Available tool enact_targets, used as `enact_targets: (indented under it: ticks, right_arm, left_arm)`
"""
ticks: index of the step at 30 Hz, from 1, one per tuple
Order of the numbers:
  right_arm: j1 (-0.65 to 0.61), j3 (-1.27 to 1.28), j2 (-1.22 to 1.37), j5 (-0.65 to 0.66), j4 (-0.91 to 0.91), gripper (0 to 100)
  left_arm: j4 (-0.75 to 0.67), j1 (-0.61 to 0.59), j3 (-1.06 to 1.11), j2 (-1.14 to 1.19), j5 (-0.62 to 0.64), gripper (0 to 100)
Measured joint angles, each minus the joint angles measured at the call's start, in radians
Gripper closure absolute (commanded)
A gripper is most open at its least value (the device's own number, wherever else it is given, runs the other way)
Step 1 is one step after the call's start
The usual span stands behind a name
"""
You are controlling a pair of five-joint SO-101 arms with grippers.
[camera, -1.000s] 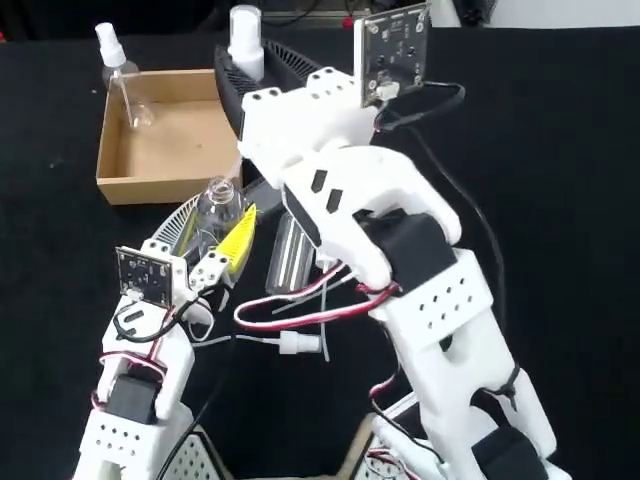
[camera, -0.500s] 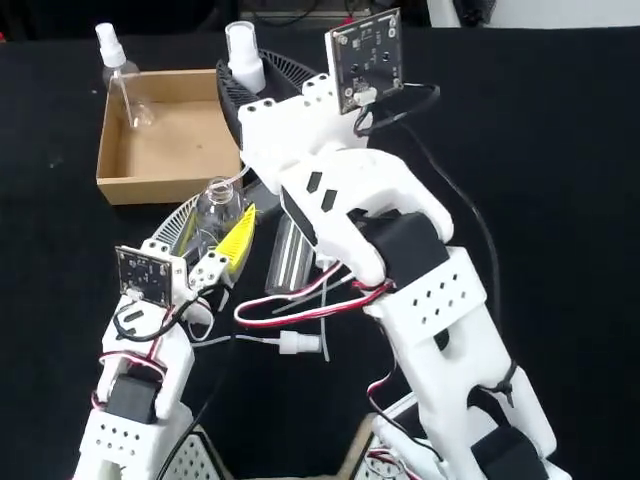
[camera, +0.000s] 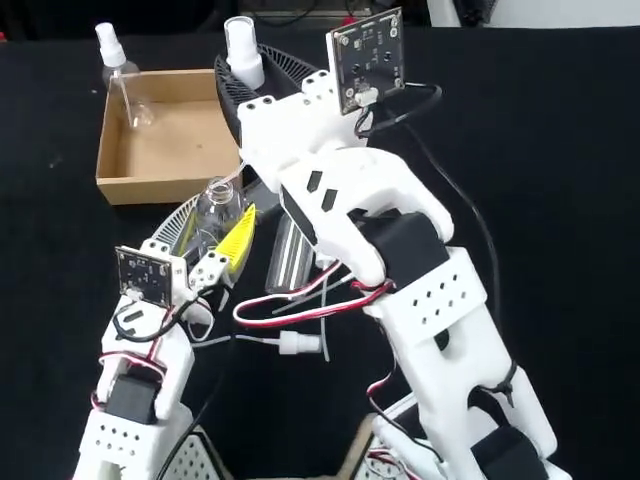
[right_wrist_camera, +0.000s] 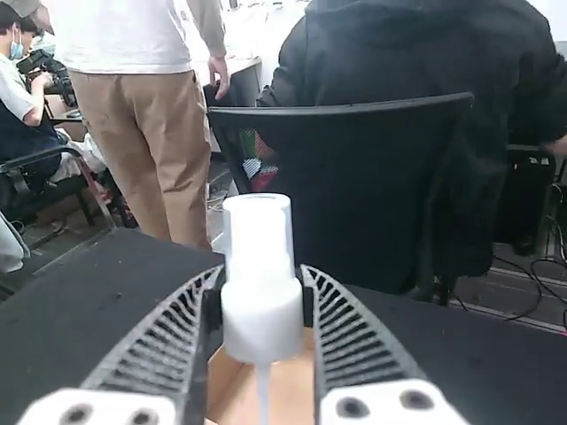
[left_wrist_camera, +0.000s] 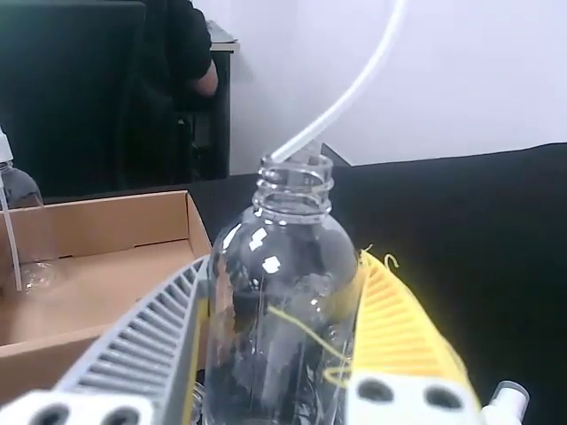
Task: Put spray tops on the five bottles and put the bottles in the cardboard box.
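My left gripper (camera: 216,226) is shut on a clear open-necked bottle (camera: 219,207), held upright near the cardboard box (camera: 172,150). In the left wrist view the bottle (left_wrist_camera: 282,292) stands between the grey and yellow fingers, and a thin dip tube (left_wrist_camera: 353,81) enters its neck. Up above it, my right gripper (camera: 245,72) is shut on a white spray top (camera: 243,48); this spray top (right_wrist_camera: 260,274) sits between the ribbed fingers. A capped bottle (camera: 122,82) leans in the box's far left corner.
Another clear bottle (camera: 291,255) lies on the black table under the right arm. A loose spray top (camera: 298,345) lies nearer the front, its nozzle (left_wrist_camera: 505,398) showing beside the yellow finger. People and a chair (right_wrist_camera: 354,177) are behind the table.
My right gripper has tilted a little with the spray top, bringing its tube over the held bottle's neck. The left arm has kept still.
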Motion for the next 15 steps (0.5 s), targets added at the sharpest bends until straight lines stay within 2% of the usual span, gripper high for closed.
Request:
enact_targets:
  ticks: [15]
  right_arm:
    - [-0.018, -0.041, 0.002, 0.000, 0.000, 96.0]
  left_arm:
    - [0.000, 0.000, 0.000, 0.000, 0.000, 90]
